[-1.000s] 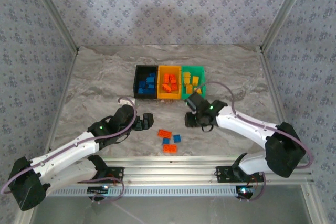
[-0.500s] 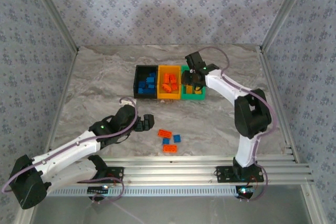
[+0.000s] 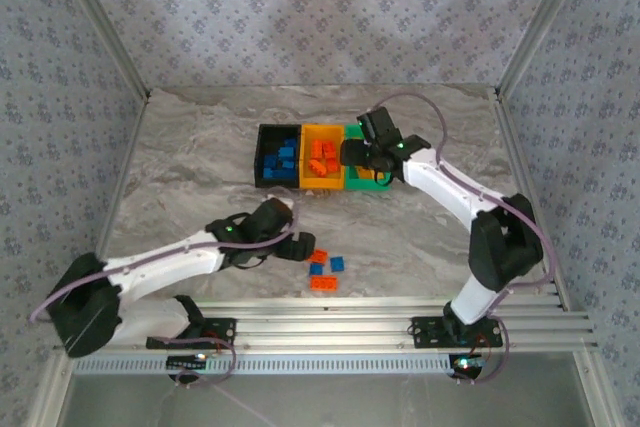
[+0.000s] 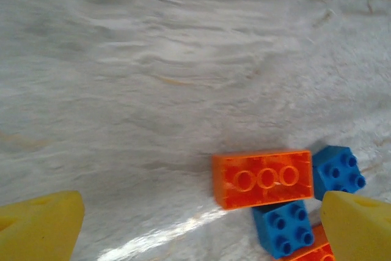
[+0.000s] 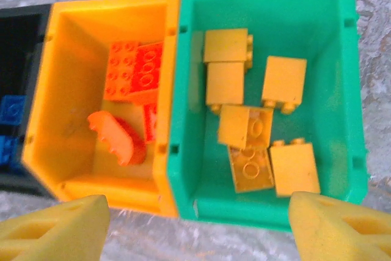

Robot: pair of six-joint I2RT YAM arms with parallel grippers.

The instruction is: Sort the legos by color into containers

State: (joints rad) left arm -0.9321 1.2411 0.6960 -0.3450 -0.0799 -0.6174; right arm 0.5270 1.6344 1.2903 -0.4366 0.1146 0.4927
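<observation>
Loose legos lie on the table near the front: an upside-down orange brick [image 3: 319, 256] [image 4: 263, 178], two blue bricks [image 3: 337, 264] [image 4: 339, 171] [image 4: 284, 227] and another orange one [image 3: 323, 283]. My left gripper [image 3: 302, 247] [image 4: 198, 230] is open just left of them, holding nothing. The containers stand in a row: the black bin [image 3: 262, 157] [image 5: 18, 35] has blue bricks, the yellow-orange bin [image 3: 322, 185] [image 5: 73, 41] has orange ones, and the green bin [image 3: 366, 185] [image 5: 330, 4] has several yellow bricks [image 5: 247, 126]. My right gripper [image 3: 362, 159] [image 5: 198, 230] hovers open and empty over the near edge of the green and yellow-orange bins.
The marble table [image 3: 190, 147] is bordered by patterned walls and metal frame posts [image 3: 110, 57]. A metal rail [image 3: 400, 317] runs along the near edge by the arm bases. One orange brick [image 5: 116, 139] in the yellow-orange bin looks blurred.
My right arm swung from the table's middle up to the bins and its jaws opened. My left arm moved right, up to the loose bricks, staying open.
</observation>
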